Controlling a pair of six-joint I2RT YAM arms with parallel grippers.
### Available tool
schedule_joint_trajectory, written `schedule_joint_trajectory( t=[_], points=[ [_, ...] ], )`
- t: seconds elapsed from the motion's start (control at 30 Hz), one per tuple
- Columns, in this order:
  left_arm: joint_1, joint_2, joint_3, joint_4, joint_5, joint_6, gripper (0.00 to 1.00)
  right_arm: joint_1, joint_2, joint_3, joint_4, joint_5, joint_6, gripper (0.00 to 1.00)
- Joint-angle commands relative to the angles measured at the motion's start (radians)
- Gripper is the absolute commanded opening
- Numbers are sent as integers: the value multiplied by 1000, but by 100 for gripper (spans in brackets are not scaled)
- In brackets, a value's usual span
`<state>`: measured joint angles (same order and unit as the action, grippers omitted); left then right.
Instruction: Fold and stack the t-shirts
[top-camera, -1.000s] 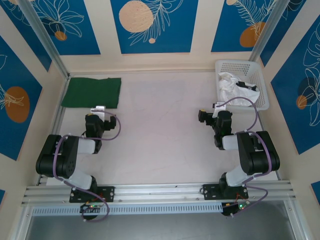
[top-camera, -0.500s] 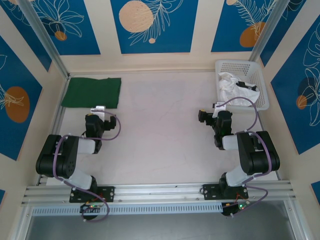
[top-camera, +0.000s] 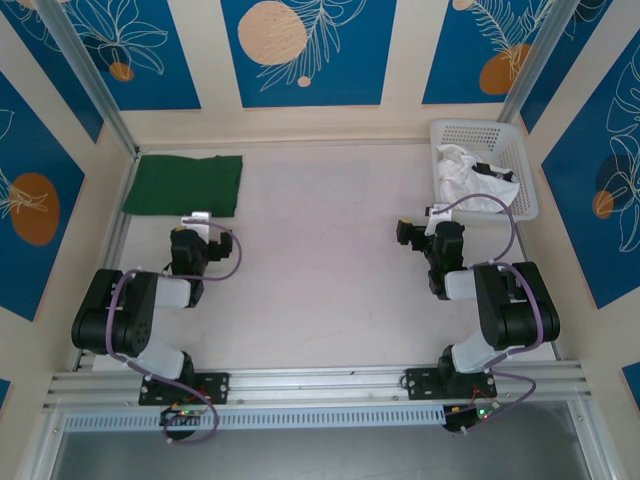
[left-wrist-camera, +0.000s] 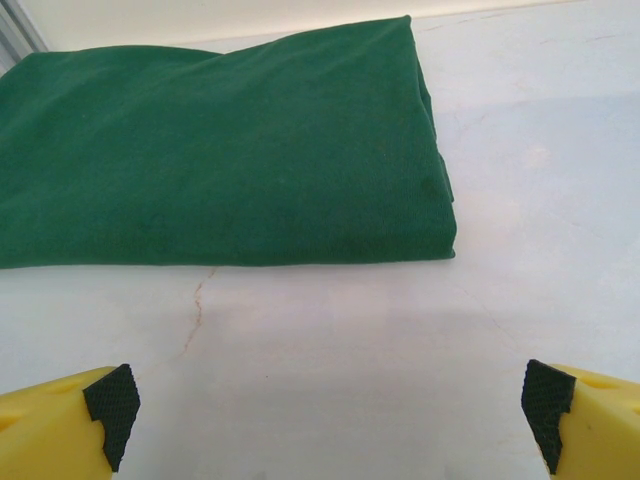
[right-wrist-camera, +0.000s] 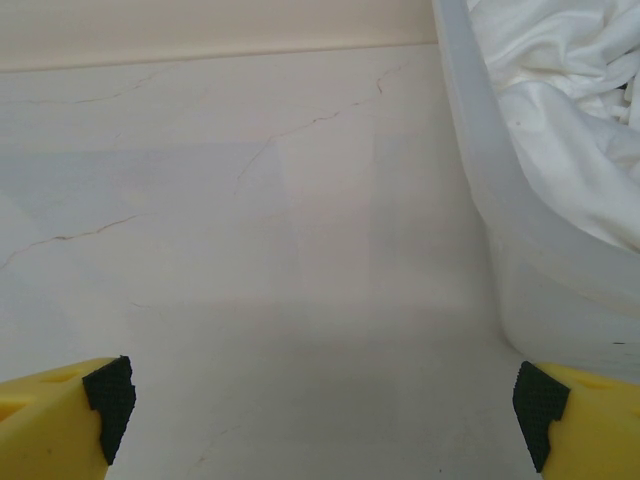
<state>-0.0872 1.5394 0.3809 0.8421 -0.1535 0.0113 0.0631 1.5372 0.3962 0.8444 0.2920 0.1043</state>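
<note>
A dark green t-shirt lies folded flat at the table's back left, and it spreads across the upper part of the left wrist view. A white t-shirt with black marks sits crumpled in the white mesh basket at the back right; its folds show over the basket wall. My left gripper hovers just in front of the green shirt, open, its fingertips wide apart over bare table. My right gripper is open beside the basket, nothing between its fingertips.
Cream walls with blue panels close in the table on three sides. Metal posts stand at the back corners. A rail with both arm bases runs along the near edge. Bare white table lies between the arms.
</note>
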Motion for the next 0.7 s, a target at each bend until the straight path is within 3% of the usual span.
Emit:
schedule_joint_trajectory(
  t=[0.0, 0.13, 0.2, 0.33, 0.53, 0.67],
  points=[
    [3, -47, 36, -77, 24, 22, 100, -4, -14, -15, 40, 15, 8, 99],
    [-3, -182, 46, -206, -7, 15, 100, 38, -137, 16, -102, 87, -22, 99],
    [-9, -287, 47, -276, 9, 16, 100, 60, -255, 88, -312, 104, -40, 99],
    [-17, -526, 56, -389, 98, -32, 100, 83, -449, 104, -456, 68, 0, 99],
    [-19, -783, 56, -439, 159, -396, 100, 47, -750, 143, -865, 170, 361, 99],
    [-18, -828, 43, -476, 151, -556, 100, -29, -879, 191, -1056, 31, 487, 99]
  ],
)
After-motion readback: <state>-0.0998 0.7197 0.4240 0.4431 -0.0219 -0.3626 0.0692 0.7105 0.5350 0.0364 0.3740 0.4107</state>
